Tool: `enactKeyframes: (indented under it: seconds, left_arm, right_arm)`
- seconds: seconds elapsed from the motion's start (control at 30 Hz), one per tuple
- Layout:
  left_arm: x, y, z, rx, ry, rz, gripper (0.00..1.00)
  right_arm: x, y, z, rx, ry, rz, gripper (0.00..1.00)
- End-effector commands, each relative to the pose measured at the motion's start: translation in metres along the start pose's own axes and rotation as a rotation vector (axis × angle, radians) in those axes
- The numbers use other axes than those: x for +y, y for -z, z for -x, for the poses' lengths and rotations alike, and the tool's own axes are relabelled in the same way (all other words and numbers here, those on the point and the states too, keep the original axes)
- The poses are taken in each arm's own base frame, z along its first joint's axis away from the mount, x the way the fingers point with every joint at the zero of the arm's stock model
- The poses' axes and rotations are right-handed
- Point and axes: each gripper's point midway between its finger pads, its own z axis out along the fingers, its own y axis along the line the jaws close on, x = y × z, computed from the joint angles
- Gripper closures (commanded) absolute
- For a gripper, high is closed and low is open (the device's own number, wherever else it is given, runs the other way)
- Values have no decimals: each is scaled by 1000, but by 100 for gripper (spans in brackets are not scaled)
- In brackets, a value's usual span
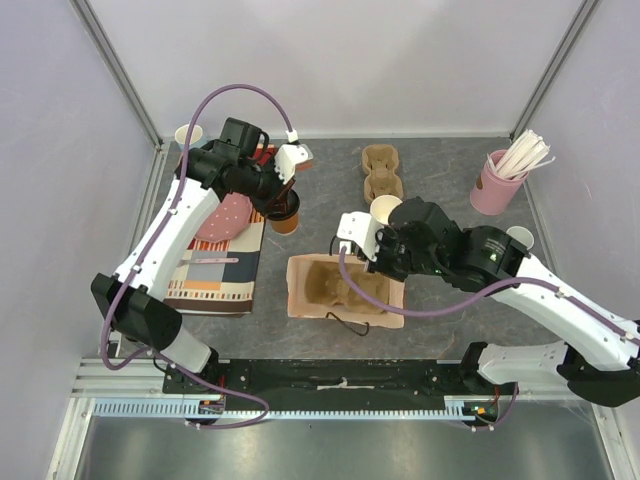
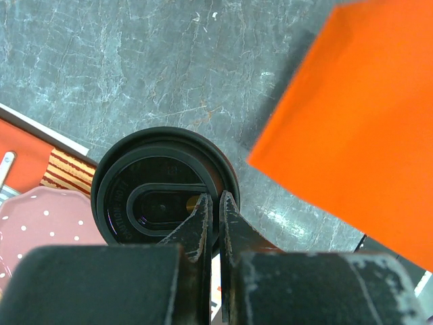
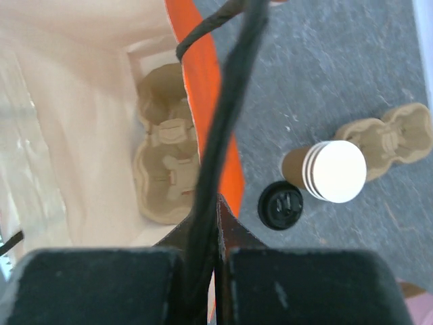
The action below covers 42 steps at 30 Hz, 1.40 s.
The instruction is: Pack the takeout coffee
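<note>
Grey surface (image 1: 450, 150) lies beneath the takeout coffee (image 1: 287, 224), near the bag (image 2: 352, 122), where the left hand (image 2: 216, 203) seems clenched on only its lid (image 2: 169, 145) rim, though that view is tight. Such a pinch could pop the lid and spill; the right hand (image 3: 216, 203), grasping the bag's handle (image 3: 233, 88), might let the mouth sag.

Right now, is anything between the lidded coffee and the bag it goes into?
Nothing visible. Only bare table separates the takeout coffee, pinched by the left gripper, from the open bag; the right gripper holds its handle.
</note>
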Motion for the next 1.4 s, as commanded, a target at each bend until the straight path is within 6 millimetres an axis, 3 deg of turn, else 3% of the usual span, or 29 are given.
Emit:
enactKeyframes:
  seconds: [0.0,0.13,0.33,0.43,0.67,0.93,1.13,1.3,1.37]
  left_arm:
    - [11,7,20,-59,-38,30,98]
    - [7,6,19,-54,-31,9,98]
    - [0,3,14,-48,-9,-24,98]
    - [-7,-4,-1,-1,-12,-65,98]
    - [-2,-31,-40,134,24,-83,98]
    - [15,-79,-48,16,27,-12,98]
    - [17,-92,-72,4,-38,32,98]
    - [9,-95,-79,-19,-59,14,98]
    - [5,-93,-79,-26,-55,4,98]
  right_arm:
    - [14,9,20,-130,-58,115,100]
    - [19,0,10,-98,-74,223,100]
    - [5,-17,-2,-24,8,198,100]
    - [0,-19,2,-25,13,188,100]
    - [-1,-15,7,-30,9,188,100]
    - [-6,-11,10,-30,6,165,100]
    - [-8,-10,10,-28,9,157,100]
    - [-8,-10,10,-23,5,157,100]
    - [-10,-9,11,-24,0,148,91]
